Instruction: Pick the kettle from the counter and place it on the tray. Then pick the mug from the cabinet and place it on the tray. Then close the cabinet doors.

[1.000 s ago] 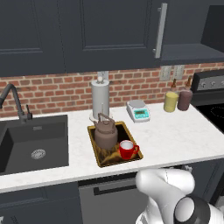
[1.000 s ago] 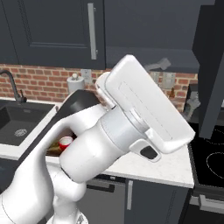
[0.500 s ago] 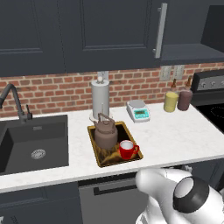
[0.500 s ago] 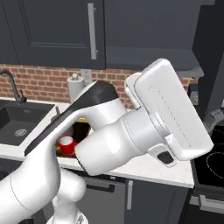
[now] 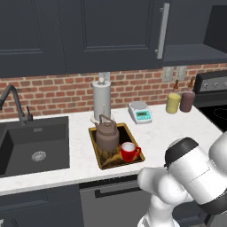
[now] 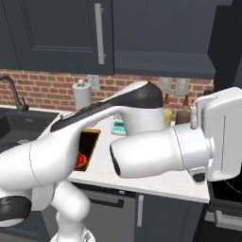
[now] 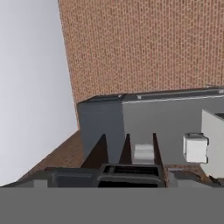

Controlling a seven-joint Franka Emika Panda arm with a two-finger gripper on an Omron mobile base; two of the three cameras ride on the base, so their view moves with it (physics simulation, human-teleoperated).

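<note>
Fingers (image 7: 101, 151) parted wide, empty, aimed at brick wall (image 7: 144, 48) and grey cabinetry, well away from worktop. Kettle (image 5: 107, 136) seated on tray (image 5: 97, 148), counter (image 5: 177, 128) centre; mug (image 5: 129, 151) beside it at 4 o'clock, also on tray. Cabinet doors (image 5: 111, 35) at 12 o'clock, not all shut. Step in hand, as judged: door closing, not yet complete. Next: pushing open cabinet's doors shut and retiring arm (image 6: 156, 151).

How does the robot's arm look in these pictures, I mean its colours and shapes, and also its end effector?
The arm is built of thick, rounded, glossy white segments with dark grey to black bands at the joints. A flat white rectangular block sits at its far end. No loose cables or markings show. The end effector has two small, dark, tapered finger tips.
</note>
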